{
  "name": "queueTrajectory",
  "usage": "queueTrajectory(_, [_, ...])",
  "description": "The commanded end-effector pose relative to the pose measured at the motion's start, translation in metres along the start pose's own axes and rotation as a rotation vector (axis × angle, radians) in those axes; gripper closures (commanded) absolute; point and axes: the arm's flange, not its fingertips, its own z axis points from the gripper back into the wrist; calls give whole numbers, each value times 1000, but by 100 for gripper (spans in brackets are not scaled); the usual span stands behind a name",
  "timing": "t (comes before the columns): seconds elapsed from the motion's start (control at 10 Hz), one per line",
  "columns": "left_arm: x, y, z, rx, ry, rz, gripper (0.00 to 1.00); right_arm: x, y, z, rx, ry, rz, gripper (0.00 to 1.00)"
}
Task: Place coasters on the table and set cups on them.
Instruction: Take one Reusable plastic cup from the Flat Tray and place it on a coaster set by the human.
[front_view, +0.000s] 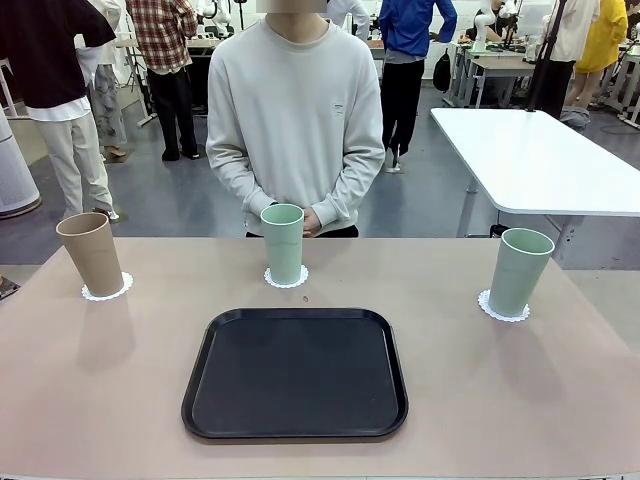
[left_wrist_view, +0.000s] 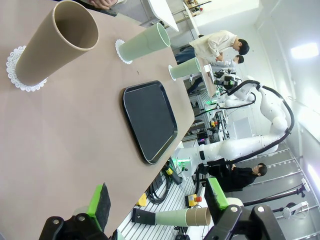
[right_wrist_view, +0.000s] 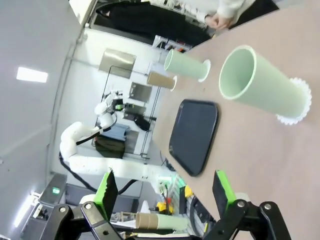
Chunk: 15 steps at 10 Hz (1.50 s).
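Three cups stand on three coasters across the beige table (front_view: 100, 400): the tan-brown cup (front_view: 90, 254) on its lacy coaster (front_view: 106, 292) at the robot's left, a mint green cup (front_view: 283, 243) on the middle coaster (front_view: 287, 279) just in front of the person, and a second mint green cup (front_view: 520, 270) on the coaster (front_view: 502, 309) at the robot's right; the black tray (front_view: 295, 372) lies bare on the near side of the table, between the cups and the robot; the person (front_view: 295, 110) waits at the far edge with hands (front_view: 308, 220) clasped behind the middle cup. The left gripper (left_wrist_view: 157, 200) hangs back off the table's near edge, its green-padded fingers spread wide with nothing between them, the tan-brown cup well ahead of it; the right gripper (right_wrist_view: 165, 187) is likewise wide open and empty, the nearest mint cup well clear of its fingers. By the look of it the setting-out is complete, every cup seated upright on its own coaster; the next move would seem to call for little more than keeping both arms clear of the tall, easily tipped cups.
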Motion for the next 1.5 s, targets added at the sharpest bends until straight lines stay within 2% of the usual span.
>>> queueTrajectory(0.0, [1, -3, 1, -11, -10, 4, 0, -8, -2, 12, 5, 14, -4, 0])
queueTrajectory(0.2, [1, -3, 1, -11, -10, 4, 0, -18, -11, 17, 13, 2, -15, 0])
queueTrajectory(1.4, [1, -3, 1, -11, -10, 4, 0, -11, -5, 10, 8, 1, -27, 0])
